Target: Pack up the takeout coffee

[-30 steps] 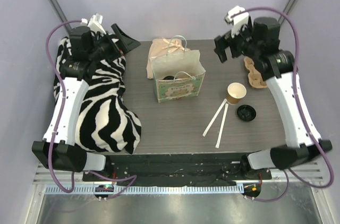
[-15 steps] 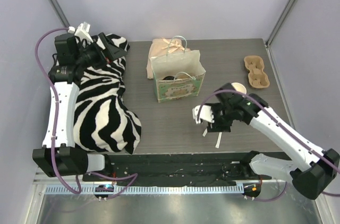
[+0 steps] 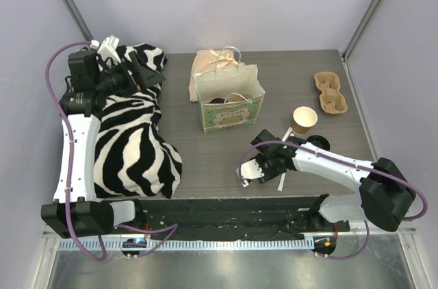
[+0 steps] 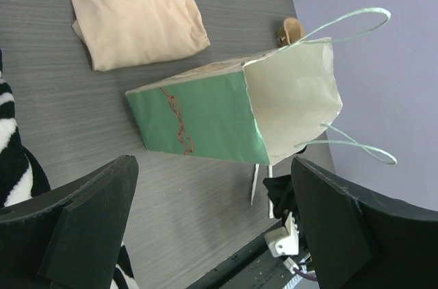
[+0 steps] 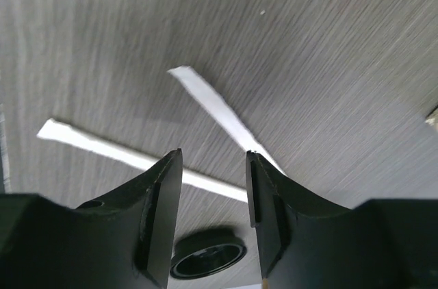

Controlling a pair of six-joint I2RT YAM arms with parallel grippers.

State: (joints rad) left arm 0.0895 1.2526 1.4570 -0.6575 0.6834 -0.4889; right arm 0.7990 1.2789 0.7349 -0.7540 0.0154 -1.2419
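No lidded takeout coffee shows in any view. An open brown paper cup [image 3: 304, 119] stands right of centre, and a loose black lid [image 3: 317, 144] [image 5: 207, 261] lies just in front of it. My right gripper [image 3: 269, 166] [image 5: 213, 159] hovers low over two white paper strips [image 5: 205, 101], its jaws partly apart with nothing between them. The green paper bag [image 3: 229, 114] [image 4: 205, 118] stands open at mid table, with something dark inside that I cannot identify. My left gripper [image 3: 154, 73] [image 4: 212, 214] is wide open above the zebra cloth [image 3: 133, 145], empty.
A folded beige cloth [image 3: 209, 61] [image 4: 137, 15] lies behind the bag. A brown cardboard cup carrier [image 3: 330, 92] sits at the back right. The zebra cloth covers the table's left side. The right arm stretches along the front edge.
The right arm has swung from the back right down to the front middle over the strips, and its jaws have narrowed. The left arm has pulled back slightly to the left.
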